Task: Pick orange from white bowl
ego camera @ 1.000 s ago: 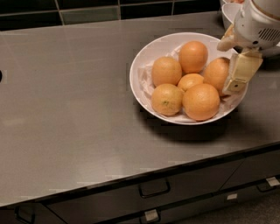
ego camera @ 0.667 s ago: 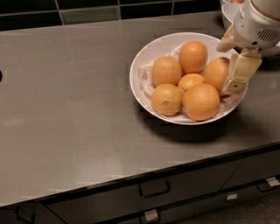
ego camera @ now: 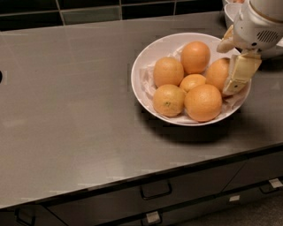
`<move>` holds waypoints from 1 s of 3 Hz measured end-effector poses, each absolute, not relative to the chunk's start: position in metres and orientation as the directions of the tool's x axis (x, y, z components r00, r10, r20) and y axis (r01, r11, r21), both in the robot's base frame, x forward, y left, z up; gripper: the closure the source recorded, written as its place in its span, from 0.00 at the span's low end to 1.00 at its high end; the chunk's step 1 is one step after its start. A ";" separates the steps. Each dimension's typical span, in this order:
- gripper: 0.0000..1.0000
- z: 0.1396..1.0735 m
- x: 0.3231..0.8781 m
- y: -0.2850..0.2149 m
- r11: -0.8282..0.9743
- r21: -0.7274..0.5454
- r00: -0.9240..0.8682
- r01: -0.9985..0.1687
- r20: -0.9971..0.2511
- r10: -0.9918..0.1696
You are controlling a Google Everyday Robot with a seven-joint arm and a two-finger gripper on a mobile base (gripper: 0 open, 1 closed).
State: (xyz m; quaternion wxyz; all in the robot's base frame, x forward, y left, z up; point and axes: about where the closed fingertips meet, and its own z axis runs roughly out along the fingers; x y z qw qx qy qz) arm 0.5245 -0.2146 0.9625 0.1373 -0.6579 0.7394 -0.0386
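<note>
Little has shifted since a second ago: the gripper (ego camera: 224, 70) has crept slightly left and down over the right side of the bowl (ego camera: 135, 84), and no fruit has rolled. Your fingers (ego camera: 239, 73) stand apart, one toward the back and one toward the front. The orange (ego camera: 216, 73) sits just left of them, its right flank hidden behind the front finger. You cannot tell from here whether either pad touches the peel.

Expect that orange to be firm, fairly heavy for its size, and waxy enough to slip. Being round, it will likely squirt out if you pinch off-centre. Take it across its widest girth, pads square on opposite flanks, with steady rather than hard pressure.

Room is tight. Left of the fingers the small orange (ego camera: 192, 82) presses against it, and in front of them a big orange (ego camera: 203, 102) crowds the lower finger. The bowl rim and crumpled paper (ego camera: 148, 77) lie right under that fingertip, so going deeper risks catching the paper or tipping the bowl. Behind the fingers stands a second bowl (ego camera: 230, 13), close to the wrist. Straight up is your clear way out; the table (ego camera: 66, 110) lies open far to the left.
</note>
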 end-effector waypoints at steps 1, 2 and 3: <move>0.23 0.959 0.527 -0.213 0.123 -0.233 -0.089 -0.965 -0.151 -0.985; 0.22 0.954 0.530 -0.213 0.115 -0.226 -0.083 -0.967 -0.147 -0.986; 0.23 0.950 0.532 -0.214 0.110 -0.219 -0.079 -0.970 -0.146 -0.986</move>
